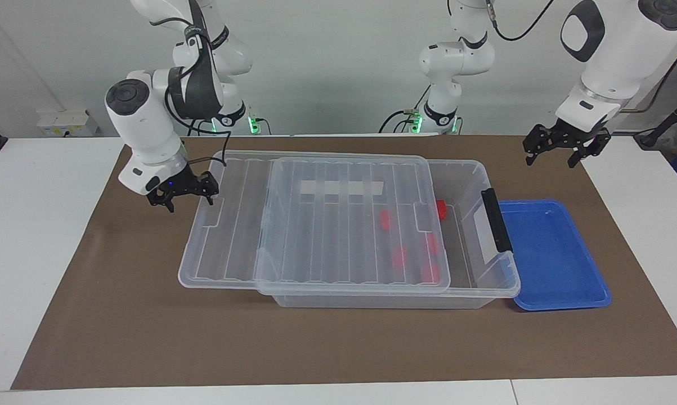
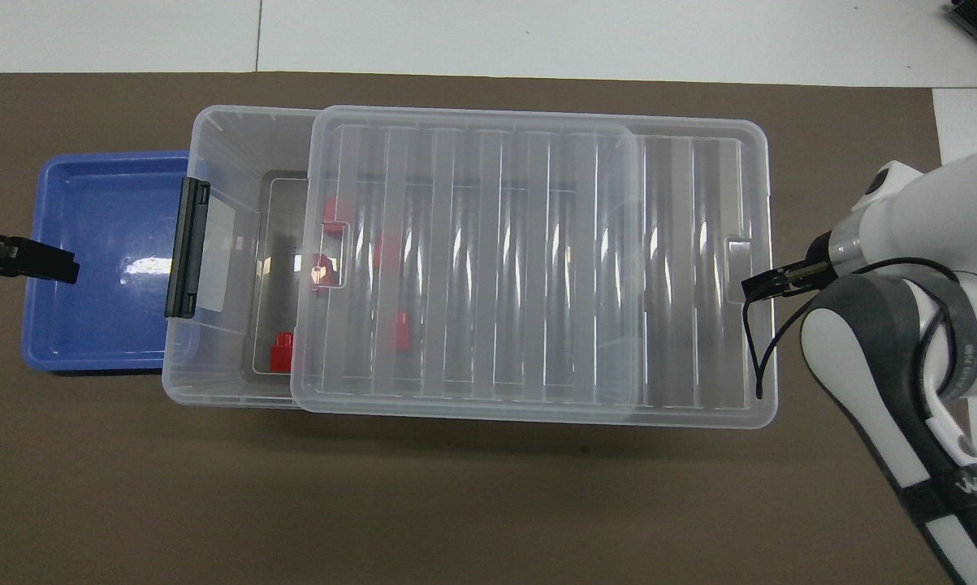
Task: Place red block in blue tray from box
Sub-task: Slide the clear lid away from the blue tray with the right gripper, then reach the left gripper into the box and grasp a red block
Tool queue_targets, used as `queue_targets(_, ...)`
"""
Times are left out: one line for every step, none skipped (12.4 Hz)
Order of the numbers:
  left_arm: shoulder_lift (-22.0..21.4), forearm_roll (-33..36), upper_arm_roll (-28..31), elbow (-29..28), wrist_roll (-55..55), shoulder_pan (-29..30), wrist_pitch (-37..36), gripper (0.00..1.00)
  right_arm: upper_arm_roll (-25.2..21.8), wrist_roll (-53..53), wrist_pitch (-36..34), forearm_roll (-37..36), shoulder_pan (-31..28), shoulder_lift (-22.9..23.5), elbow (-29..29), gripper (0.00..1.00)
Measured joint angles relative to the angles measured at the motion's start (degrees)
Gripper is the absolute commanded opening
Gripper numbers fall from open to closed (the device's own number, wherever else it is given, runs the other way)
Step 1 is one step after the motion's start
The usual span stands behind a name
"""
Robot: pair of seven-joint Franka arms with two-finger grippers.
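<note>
On brown mat, bright red block (image 1: 441, 209) lies uncovered inside clear box (image 1: 473, 292).

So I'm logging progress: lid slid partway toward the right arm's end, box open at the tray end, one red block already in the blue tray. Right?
Not quite: the blue tray holds nothing, as the overhead view shows. All the red blocks are in the box. The lid is slid as you say.
</note>
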Motion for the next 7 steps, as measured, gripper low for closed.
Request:
queue_targets(0.0,0.0,0.0,0.0,0.0,0.0,0.0,1.00,0.0,-1.8,0.0,0.0,-0.9,0.0,0.0,1.00)
queue_targets(0.0,0.0,0.1,0.0,0.0,0.0,0.0,1.00,0.0,-3.2,0.0,0.0,-1.6,0.0,0.0,1.00)
queue_targets(0.0,0.0,0.1,0.0,0.0,0.0,0.0,1.00,0.0,-4.4,0.0,0.0,-2.2,0.0,0.0,1.00)
queue_targets(0.0,0.0,0.1,0.0,0.0,0.0,0.0,1.00,0.0,-5.4,0.0,0.0,-2.9,0.0,0.0,1.00)
queue_targets(0.0,0.0,0.1,0.0,0.0,0.0,0.0,1.00,0.0,-6.4,0.0,0.0,-3.7,0.0,0.0,1.00)
queue_targets(0.0,0.0,0.0,0.0,-0.3,0.0,0.0,1.00,0.0,-7.3,0.0,0.0,-4.4,0.0,0.0,1.00)
queue_targets(-0.1,0.0,-0.1,0.0,-1.5,-0.1,0.0,1.00,0.0,-7.9,0.0,0.0,-4.9,0.0,-0.1,1.00)
